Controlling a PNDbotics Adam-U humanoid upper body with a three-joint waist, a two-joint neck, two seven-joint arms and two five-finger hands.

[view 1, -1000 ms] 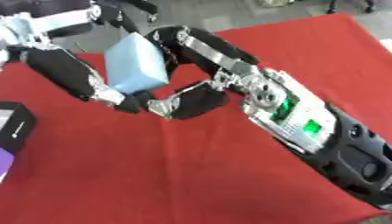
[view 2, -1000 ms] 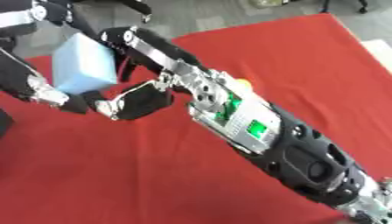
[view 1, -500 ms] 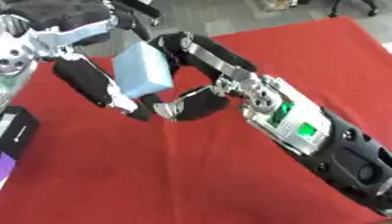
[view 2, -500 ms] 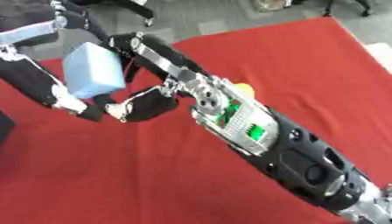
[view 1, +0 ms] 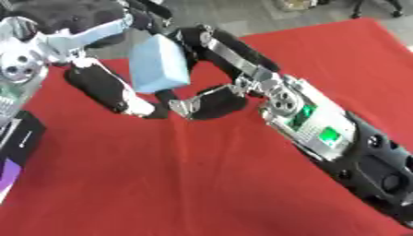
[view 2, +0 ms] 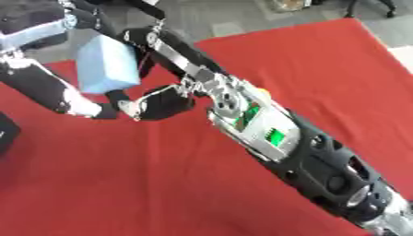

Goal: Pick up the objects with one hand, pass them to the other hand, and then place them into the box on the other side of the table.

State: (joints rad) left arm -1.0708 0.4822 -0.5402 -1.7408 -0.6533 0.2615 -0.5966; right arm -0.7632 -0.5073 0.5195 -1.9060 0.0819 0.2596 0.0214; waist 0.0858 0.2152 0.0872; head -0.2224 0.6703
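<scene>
Left robot hand and right robot hand both clasp the pale blue block above the red cloth

Likely a lab or demo room: red cloth over the tabletop, grey floor beyond its far edge, dark chair legs at the top.

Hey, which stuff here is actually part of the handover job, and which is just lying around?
Part of the job:
- light blue block, held up between both hands
- left hand
- right hand

Just lying around:
- black and purple item at the left edge
- red tablecloth
</scene>
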